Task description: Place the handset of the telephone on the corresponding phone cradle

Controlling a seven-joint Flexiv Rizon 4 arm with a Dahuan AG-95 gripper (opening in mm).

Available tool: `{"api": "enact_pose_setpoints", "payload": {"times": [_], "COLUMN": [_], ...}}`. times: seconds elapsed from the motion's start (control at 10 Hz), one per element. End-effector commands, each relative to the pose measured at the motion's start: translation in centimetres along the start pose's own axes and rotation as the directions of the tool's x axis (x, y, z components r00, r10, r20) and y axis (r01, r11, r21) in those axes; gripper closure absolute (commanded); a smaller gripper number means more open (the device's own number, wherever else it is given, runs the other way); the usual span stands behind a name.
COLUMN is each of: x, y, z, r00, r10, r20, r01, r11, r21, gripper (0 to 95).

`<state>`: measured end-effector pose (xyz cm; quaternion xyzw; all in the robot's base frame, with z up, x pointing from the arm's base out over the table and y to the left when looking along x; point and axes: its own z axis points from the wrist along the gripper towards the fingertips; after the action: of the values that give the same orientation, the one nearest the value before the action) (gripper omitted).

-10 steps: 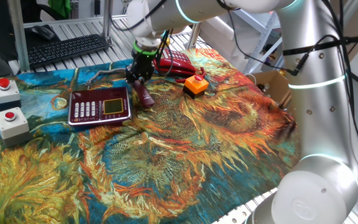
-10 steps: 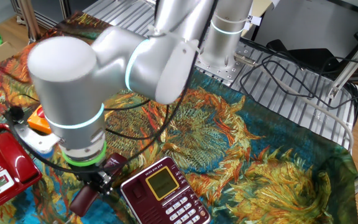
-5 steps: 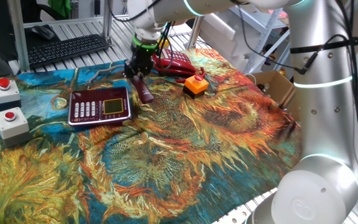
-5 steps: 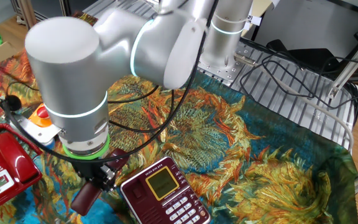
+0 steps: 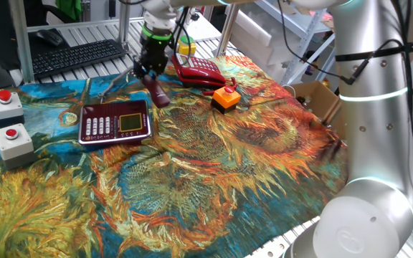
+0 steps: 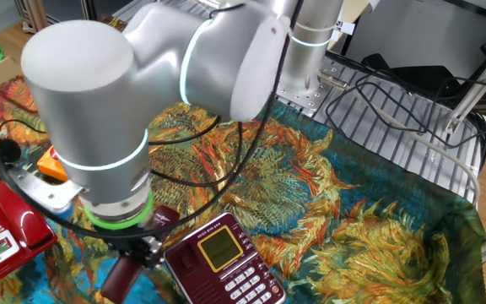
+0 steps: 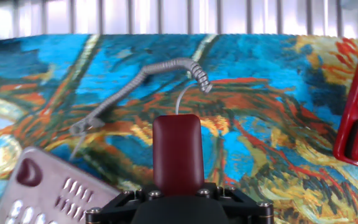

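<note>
Holding the handset [image 5: 155,93] in the gripper [image 5: 148,72], fingers clamped on its middle. From one fixed view I see it hanging tilted, clear of the sunflower cloth [image 5: 214,165], just beyond the far right corner of the phone cradle [image 5: 115,122]. From the other fixed view, the handset's lower end [image 6: 123,279] pokes out under the wrist, beside the cradle [image 6: 224,263]. In the hand view, the handset [image 7: 177,151] stands straight out between the jaws, grey coiled cord [image 7: 138,84] lying on the cloth ahead. Red telephone [image 5: 199,72] sits nearby.

The cloth-covered table [image 5: 214,186] carries the phone cradle [image 5: 115,121], red telephone [image 5: 199,71], orange box [image 5: 226,98].
</note>
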<state>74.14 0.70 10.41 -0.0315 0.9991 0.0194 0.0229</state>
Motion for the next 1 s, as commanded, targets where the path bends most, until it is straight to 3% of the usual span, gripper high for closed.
{"api": "enact_pose_setpoints", "payload": {"times": [0.1,0.6,1.0], "x": [0.0,0.3,0.6], "y": [1.1,4.3,6.4], "z": [-0.6,-0.9,-0.4], "r00": [0.998,0.987,0.979], "r10": [-0.058,-0.147,-0.177], "r20": [-0.012,-0.063,-0.098], "r01": [0.058,0.149,0.179], "r11": [0.998,0.989,0.984], "r21": [0.003,0.024,0.018], "gripper": [95.0,95.0,95.0]}}
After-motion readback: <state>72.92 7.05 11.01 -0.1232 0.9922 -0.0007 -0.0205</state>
